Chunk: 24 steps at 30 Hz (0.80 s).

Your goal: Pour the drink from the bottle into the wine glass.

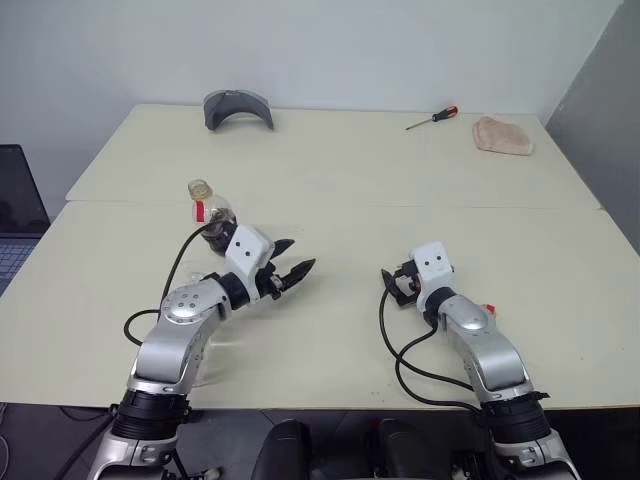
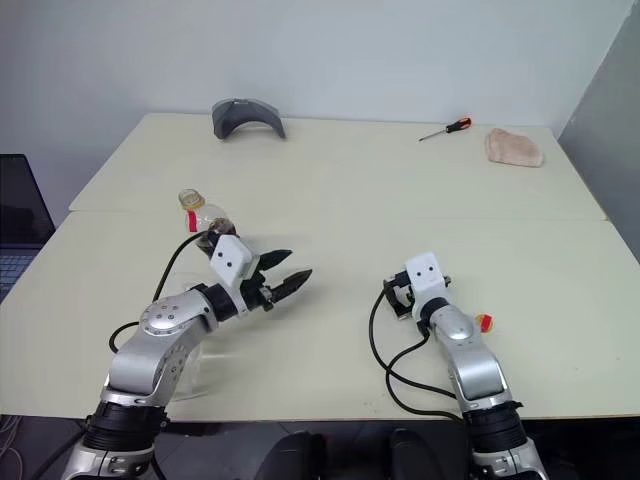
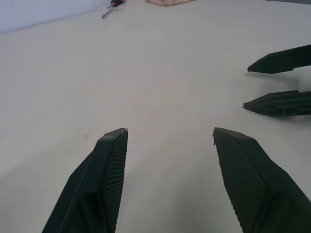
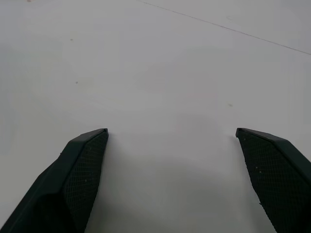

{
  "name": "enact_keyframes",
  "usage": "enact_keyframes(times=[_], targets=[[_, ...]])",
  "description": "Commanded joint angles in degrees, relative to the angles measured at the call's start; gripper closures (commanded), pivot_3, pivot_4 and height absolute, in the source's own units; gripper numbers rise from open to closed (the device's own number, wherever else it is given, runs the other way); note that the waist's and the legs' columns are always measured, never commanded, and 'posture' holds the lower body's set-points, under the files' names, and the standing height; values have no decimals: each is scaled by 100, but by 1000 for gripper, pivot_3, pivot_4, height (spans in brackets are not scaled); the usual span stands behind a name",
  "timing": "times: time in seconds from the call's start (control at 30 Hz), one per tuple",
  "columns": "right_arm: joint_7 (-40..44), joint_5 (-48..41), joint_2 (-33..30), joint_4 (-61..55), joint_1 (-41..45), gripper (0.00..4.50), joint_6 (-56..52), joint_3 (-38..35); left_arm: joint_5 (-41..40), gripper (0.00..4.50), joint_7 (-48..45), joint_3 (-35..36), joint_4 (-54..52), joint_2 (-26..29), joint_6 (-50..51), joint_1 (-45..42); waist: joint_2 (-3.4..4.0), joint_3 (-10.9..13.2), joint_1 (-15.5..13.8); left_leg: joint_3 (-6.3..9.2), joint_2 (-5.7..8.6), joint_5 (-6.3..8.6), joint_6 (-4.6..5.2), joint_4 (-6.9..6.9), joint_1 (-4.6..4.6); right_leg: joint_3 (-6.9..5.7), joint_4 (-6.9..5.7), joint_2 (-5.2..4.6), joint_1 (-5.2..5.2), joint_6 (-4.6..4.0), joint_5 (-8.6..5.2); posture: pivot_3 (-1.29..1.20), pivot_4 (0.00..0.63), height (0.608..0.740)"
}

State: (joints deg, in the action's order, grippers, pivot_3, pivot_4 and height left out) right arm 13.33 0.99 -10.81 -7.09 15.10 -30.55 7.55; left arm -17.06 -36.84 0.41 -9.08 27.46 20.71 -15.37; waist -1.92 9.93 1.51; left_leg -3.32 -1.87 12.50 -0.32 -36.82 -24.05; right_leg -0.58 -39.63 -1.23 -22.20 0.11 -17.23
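Note:
The bottle, clear and squat with a red strip at its neck, stands on the table just behind my left wrist. A little dark drink shows low in the bottle. My left gripper is to the right of the bottle and apart from it, pointing right, open and empty. In the left wrist view its fingers frame bare table. A faint clear shape under my left forearm at the table's front edge looks like the wine glass, mostly covered. My right gripper hovers open over bare table at centre right.
A small red and yellow cap lies beside my right forearm. At the table's far edge are a grey curved object, a red-handled screwdriver and a beige cloth. A laptop stands off the table's left side.

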Motion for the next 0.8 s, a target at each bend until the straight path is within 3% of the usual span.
enact_keyframes(times=[0.03, 0.57, 0.67, 0.77, 0.8], targets=[[8, -17, -48, -223, 42, 0, -2, -101, -193, 1504, 51, 225, -322, -30, 3, -26, 0, 0, 0, 0, 0, 0, 0, 0, 0, 0, 0, 0, 0, 0, 0, 0, 150, 740], [480, -305, -232, -704, 2, 0, 14, -267, -396, 1504, 43, 494, -888, 156, 375, 53, -1, 1, 0, 0, 0, 0, 0, 0, -2, 0, 2, 1, -1, 2, -1, 0, 150, 740], [845, -531, -436, -1032, -99, 0, 0, -243, -615, 917, -5, 689, -1116, 252, 549, 213, -1, 1, 1, 0, 0, 0, 0, 1, -2, 0, 4, 1, 0, 3, -2, 0, 150, 740], [1099, -737, -582, -1238, -140, 0, -58, -241, -713, 40, -30, 778, -1294, 362, 645, 348, -1, 1, 1, 1, -1, 0, 0, 0, -2, -1, 5, 1, 1, 5, -3, 0, 150, 740], [1206, -809, -655, -1296, -132, 0, -84, -254, -730, 40, -24, 820, -1364, 404, 672, 413, -1, 1, 1, 2, -1, 0, 0, 0, -2, -1, 6, 1, 1, 8, -5, 0, 150, 740]])
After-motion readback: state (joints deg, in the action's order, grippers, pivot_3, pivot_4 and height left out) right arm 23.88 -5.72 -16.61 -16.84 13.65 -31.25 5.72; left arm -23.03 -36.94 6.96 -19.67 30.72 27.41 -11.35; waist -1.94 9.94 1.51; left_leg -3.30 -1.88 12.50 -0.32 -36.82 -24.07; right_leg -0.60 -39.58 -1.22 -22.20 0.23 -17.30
